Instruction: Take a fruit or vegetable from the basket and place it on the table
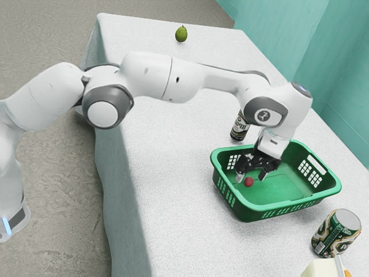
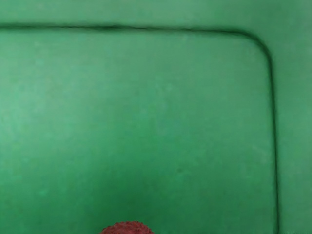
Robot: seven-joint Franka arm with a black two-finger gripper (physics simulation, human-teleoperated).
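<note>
My gripper is down inside the green basket in the exterior view, with its two fingers spread apart. A small round red fruit lies on the basket floor close by the fingertips, nearer the finger on the exterior view's left; a gap shows between it and the other finger. In the wrist view the top of the red fruit shows at the lower edge, against the green basket floor with its dark groove.
A dark bottle stands just behind the basket. Near the basket's front corner at the exterior view's right are a green can and a pale carton. A green pear sits on the white-covered table at its far end.
</note>
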